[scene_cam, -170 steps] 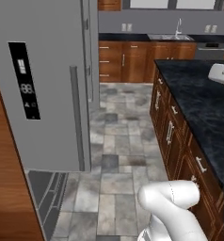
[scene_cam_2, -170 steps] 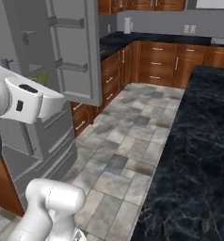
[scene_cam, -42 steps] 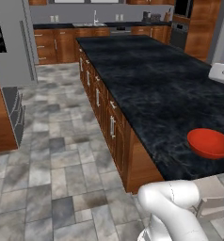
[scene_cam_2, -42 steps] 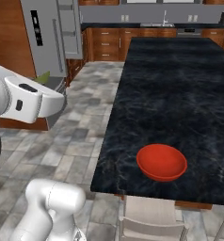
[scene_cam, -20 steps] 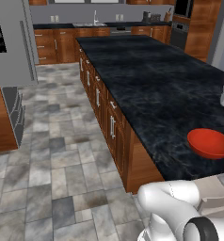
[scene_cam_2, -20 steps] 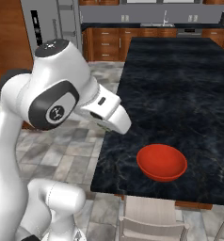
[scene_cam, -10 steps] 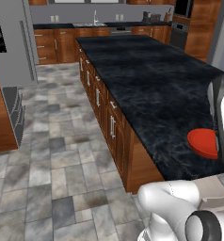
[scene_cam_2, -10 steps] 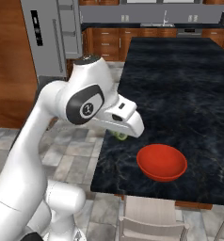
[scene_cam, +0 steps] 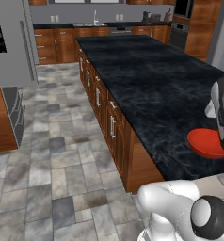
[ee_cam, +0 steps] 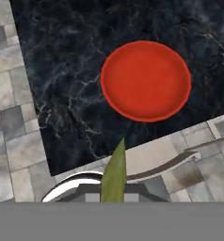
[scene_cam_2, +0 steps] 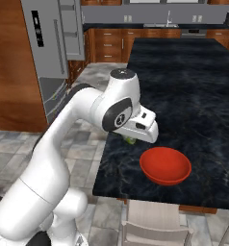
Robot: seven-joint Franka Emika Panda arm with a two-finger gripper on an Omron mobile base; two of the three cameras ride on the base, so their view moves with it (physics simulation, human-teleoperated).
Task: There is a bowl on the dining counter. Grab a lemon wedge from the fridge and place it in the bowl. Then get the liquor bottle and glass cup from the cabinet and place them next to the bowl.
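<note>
Arm rises from the base at lower left in the right base view, elbow bent high, forearm reaching forward and down to the right. Gripper (scene_cam_2: 131, 140) hangs under the white wrist, pointing down, jaws closed tight. In the left base view the wrist shows at right edge.

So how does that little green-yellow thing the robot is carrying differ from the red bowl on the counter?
The lemon wedge is a thin, pointed yellow-green sliver; the bowl is round, wide and glossy red. The wedge is far smaller than the bowl. The wedge is held up in the shut gripper, above the counter edge, while the bowl rests on the counter, empty. Both sit near the counter's near end.
</note>
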